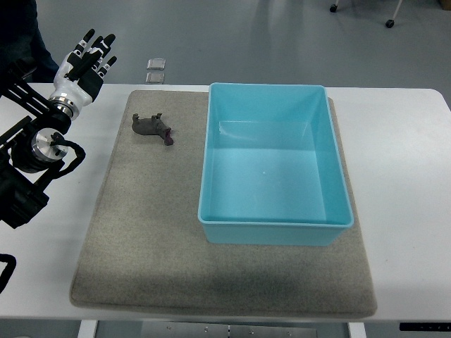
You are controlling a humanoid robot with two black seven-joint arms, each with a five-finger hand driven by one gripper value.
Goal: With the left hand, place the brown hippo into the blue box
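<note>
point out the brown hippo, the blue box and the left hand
brown hippo point(150, 126), top view, on its body
blue box point(273, 233), top view, on its near wall
left hand point(84, 65), top view, on its palm

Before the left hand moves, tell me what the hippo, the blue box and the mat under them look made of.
Brown hippo: looks like moulded plastic or rubber, matt dark brown; too small to be sure which.
Blue box: likely hard plastic, smooth with a slight sheen, judging by the soft reflections on its floor and thin even walls.
Mat: seems felt or short-pile fabric, grey-brown, with a fuzzy speckled surface and no shine.
</note>
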